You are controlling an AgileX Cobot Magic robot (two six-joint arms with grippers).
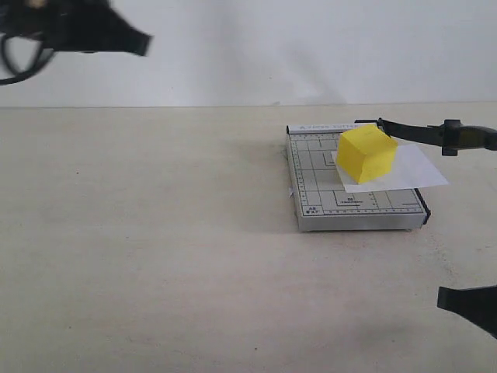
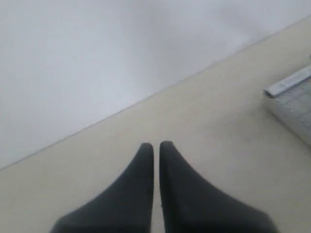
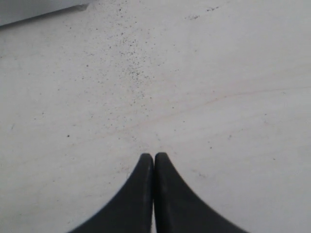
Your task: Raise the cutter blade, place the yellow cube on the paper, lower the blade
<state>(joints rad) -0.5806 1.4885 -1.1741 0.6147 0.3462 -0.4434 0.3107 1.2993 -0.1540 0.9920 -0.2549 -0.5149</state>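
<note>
The yellow cube [image 1: 366, 154] sits on the white paper [image 1: 411, 172], which lies on the grey gridded cutter base [image 1: 318, 183] and overhangs its right side. The cutter blade [image 1: 411, 132] stands raised from its hinge at the far corner, with its black handle [image 1: 469, 137] out at the right edge; no gripper touches it. My left gripper [image 1: 144, 43] hangs high at the far left, shut and empty [image 2: 156, 145]. Low at the right edge, my right gripper [image 1: 443, 299] is shut and empty over bare table [image 3: 154, 156].
The beige table [image 1: 155, 256] spreads to the left of and in front of the cutter. A white wall [image 1: 272, 47] closes the back. In the left wrist view a corner of the cutter base [image 2: 291, 92] shows at the edge.
</note>
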